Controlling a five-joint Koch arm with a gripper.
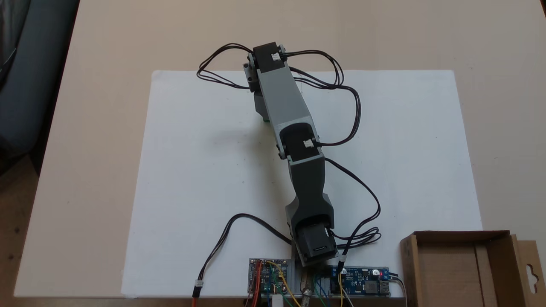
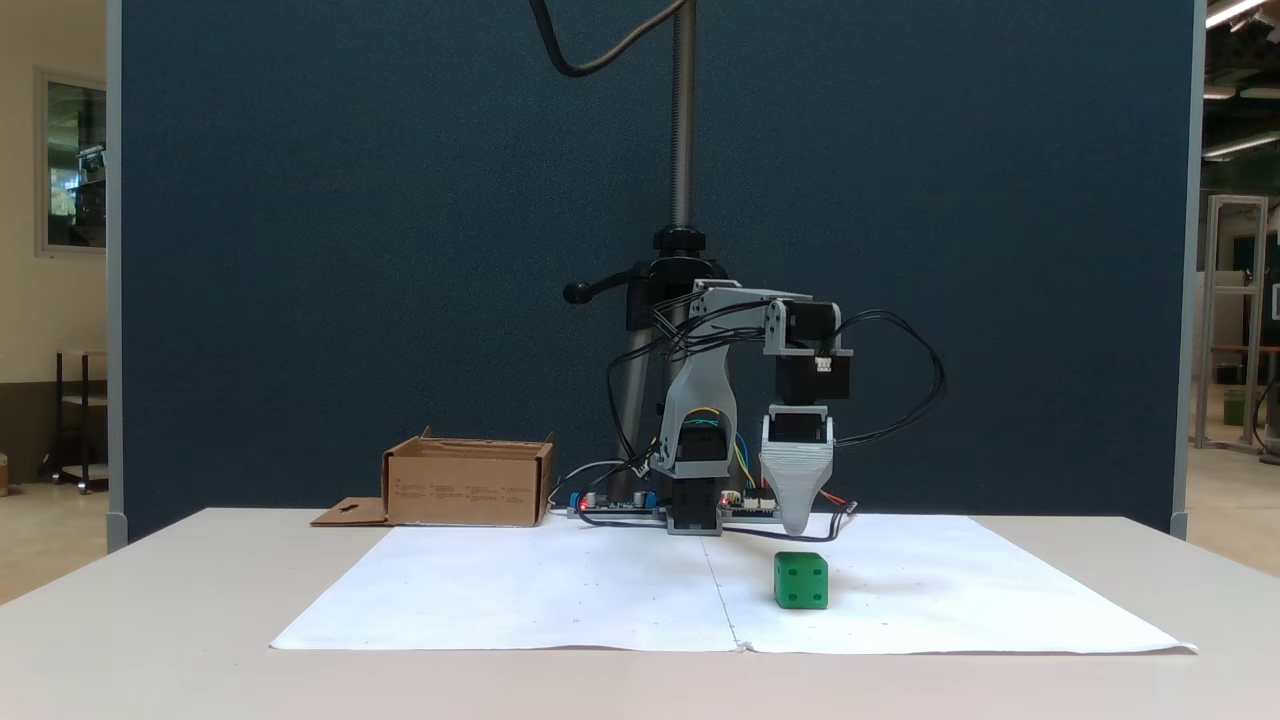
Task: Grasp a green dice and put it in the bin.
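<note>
The green dice [image 2: 801, 580] sits on the white paper [image 2: 560, 590], right of its centre crease. My gripper [image 2: 797, 527] hangs pointing straight down, its tip just above and behind the dice without touching it. It shows as one tapered grey jaw with the other behind it, so I cannot tell whether it is open or shut. In the fixed view from above, the arm [image 1: 283, 102] covers the gripper, and a sliver of the green dice [image 1: 266, 121] peeks out at its left edge. The bin [image 1: 499, 256] stands beside the arm's base, and it is a brown cardboard box [image 2: 468, 490] with nothing visible inside.
Circuit boards [image 1: 361, 281] and looping black cables [image 1: 349, 106] surround the arm's base [image 1: 313, 247]. A camera stand pole [image 2: 683, 120] rises behind the arm. The paper lies on a beige table [image 1: 98, 128], and a dark blue partition stands behind it.
</note>
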